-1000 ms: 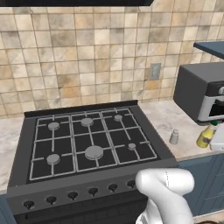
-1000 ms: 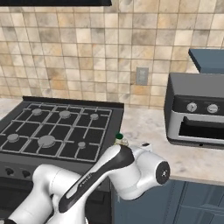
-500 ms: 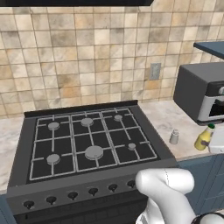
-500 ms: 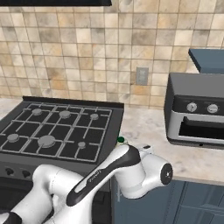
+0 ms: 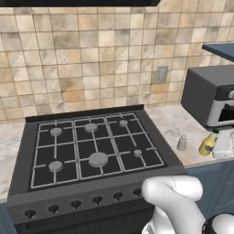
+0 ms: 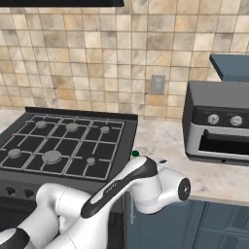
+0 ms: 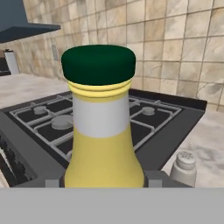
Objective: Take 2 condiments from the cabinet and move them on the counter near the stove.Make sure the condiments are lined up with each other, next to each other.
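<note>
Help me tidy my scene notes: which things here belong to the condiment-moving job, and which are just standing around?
Part of the job:
- yellow bottle, green cap, between the gripper fingers
- grey shaker on the counter
- stove, the placing landmark

Just standing around:
- blue cabinet edge, upper right
- toaster oven
- wall outlet
- tiled backsplash

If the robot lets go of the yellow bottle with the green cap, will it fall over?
Maybe. The yellow bottle looks tall and narrow, with a wide green cap on top, so a bump could probably tip it. Its smooth round sides look slippery. The shaker beside it is shorter and squatter, so it likely stands steadier.
</note>
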Robot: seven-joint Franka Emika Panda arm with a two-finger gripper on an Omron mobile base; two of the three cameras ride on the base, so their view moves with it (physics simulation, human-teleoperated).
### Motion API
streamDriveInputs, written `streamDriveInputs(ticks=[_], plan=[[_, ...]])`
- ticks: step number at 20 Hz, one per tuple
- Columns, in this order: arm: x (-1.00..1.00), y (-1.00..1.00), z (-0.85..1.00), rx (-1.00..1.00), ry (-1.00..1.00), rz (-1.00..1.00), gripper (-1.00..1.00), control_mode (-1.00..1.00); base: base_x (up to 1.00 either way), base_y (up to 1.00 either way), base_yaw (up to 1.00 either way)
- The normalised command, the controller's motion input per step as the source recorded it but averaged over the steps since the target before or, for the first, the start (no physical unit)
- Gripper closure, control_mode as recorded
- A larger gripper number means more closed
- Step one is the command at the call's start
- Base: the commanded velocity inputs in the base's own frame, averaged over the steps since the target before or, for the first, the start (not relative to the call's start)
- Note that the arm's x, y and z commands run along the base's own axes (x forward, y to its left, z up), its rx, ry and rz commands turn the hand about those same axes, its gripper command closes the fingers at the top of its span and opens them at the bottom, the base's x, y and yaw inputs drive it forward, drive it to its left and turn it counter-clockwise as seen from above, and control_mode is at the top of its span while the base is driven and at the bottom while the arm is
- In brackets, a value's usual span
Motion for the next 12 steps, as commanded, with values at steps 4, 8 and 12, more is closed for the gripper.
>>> streamDriveInputs(ticks=[4, 8, 12], plan=[[0.13, 0.0, -0.22, 0.0, 0.0, 0.0, 1.0, -1.0, 0.0, 0.0, 0.0], [0.15, 0.0, -0.21, 0.0, 0.0, 0.0, 1.0, -1.0, 0.0, 0.0, 0.0], [0.19, 0.0, -0.16, 0.0, 0.0, 0.0, 1.0, -1.0, 0.0, 0.0, 0.0]])
